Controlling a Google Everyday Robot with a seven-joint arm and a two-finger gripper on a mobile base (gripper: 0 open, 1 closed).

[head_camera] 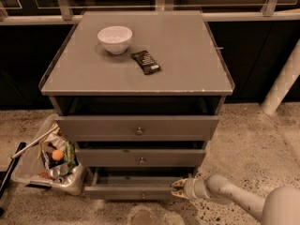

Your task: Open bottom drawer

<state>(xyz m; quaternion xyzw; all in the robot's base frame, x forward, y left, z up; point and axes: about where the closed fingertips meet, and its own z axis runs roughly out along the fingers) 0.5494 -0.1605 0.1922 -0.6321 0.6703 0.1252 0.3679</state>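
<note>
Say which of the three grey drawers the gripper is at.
The bottom drawer, the lowest and slimmest front: the gripper sits at its right end. The middle drawer and top drawer lie above the gripper.

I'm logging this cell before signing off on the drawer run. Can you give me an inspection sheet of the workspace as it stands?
Surface: the grey cabinet top holds a white bowl and a dark snack packet.
Job's things: the bottom drawer is pulled partly out, with its tray interior showing.
Clutter: a clear bin of rubbish stands on the floor left of the cabinet.
Grippers: the gripper is at the right end of the bottom drawer's front; its arm comes in from the lower right.
Cables: nothing seen.
Surroundings: speckled floor, a white post at right, dark panels behind.
</note>
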